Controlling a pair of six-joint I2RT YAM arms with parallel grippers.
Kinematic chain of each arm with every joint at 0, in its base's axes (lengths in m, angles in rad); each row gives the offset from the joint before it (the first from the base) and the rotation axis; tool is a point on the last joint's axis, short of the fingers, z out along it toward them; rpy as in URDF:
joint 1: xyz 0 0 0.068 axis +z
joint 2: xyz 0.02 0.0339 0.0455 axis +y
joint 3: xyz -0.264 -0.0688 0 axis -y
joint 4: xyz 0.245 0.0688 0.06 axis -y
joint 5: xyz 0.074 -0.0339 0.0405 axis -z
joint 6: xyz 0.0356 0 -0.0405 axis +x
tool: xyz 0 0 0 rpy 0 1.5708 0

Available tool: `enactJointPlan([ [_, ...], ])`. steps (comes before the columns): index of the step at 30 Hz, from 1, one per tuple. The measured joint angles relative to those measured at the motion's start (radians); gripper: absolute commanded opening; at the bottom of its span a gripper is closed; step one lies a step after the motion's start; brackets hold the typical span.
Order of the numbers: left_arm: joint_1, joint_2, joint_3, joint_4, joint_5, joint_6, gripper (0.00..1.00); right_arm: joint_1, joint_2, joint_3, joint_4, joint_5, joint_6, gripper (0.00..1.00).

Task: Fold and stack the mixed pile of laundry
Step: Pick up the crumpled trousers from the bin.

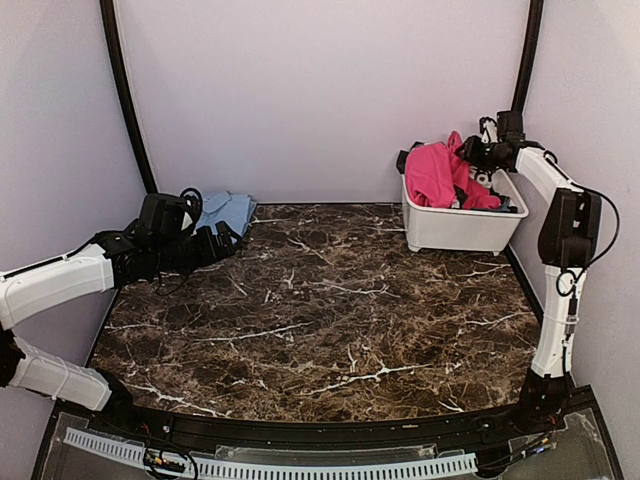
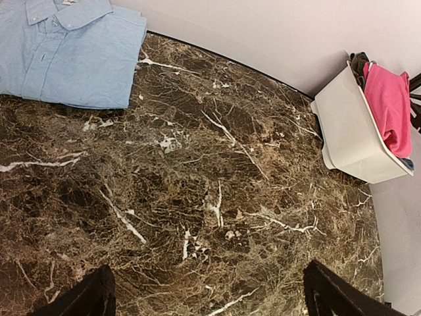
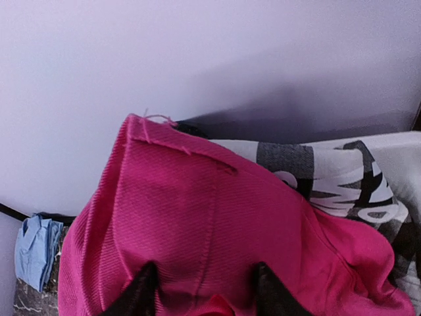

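Observation:
The mixed laundry pile sits in a white tub point(image 1: 455, 228) at the back right. A magenta-pink cloth point(image 1: 432, 172) rises above the tub's rim, and my right gripper point(image 1: 467, 155) is closing on a fold of it. In the right wrist view the pink cloth point(image 3: 197, 210) bulges between my right gripper's point(image 3: 205, 284) dark fingers, with a black, grey and white printed garment point(image 3: 329, 178) behind it. A folded light-blue shirt point(image 1: 228, 208) lies at the back left. My left gripper point(image 1: 232, 238) hovers beside it, open and holding nothing, over bare marble point(image 2: 209, 276).
The dark marble table point(image 1: 320, 310) is walled on three sides. The tub point(image 2: 348, 125) stands against the back-right corner and the blue shirt point(image 2: 66, 52) against the back-left one. Black posts run up both back corners.

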Motion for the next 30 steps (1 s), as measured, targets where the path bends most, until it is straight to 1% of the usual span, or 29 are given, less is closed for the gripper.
enactJointPlan([
  [1, 0.000, 0.000, 0.000, 0.000, 0.000, 0.000, 0.99, 0.001, 0.007, 0.014, -0.005, -0.006, -0.002, 0.10],
  [2, 0.000, 0.000, 0.000, 0.000, 0.000, 0.000, 0.99, 0.003, 0.008, 0.023, -0.010, -0.010, 0.006, 0.00],
  [8, 0.000, 0.000, 0.002, -0.002, 0.000, 0.000, 0.99, 0.005, -0.019, 0.018, -0.035, 0.008, 0.018, 0.00],
  [12, 0.000, 0.000, 0.014, -0.003, 0.000, 0.000, 0.99, 0.004, -0.102, -0.024, -0.054, 0.053, 0.018, 0.00],
  [17, 0.000, 0.000, 0.014, -0.005, 0.000, 0.001, 0.99, -0.005, -0.233, -0.021, -0.060, 0.114, 0.018, 0.00],
  [22, 0.000, 0.000, 0.014, -0.003, 0.011, 0.011, 0.99, -0.020, -0.303, 0.092, -0.014, 0.145, 0.019, 0.00],
  [26, -0.001, 0.010, 0.031, 0.002, 0.042, 0.034, 0.99, -0.026, -0.307, 0.189, 0.016, 0.142, 0.024, 0.00],
  [30, -0.011, 0.049, 0.082, 0.018, 0.062, 0.065, 0.99, -0.026, -0.303, 0.272, 0.010, 0.117, 0.043, 0.00],
])
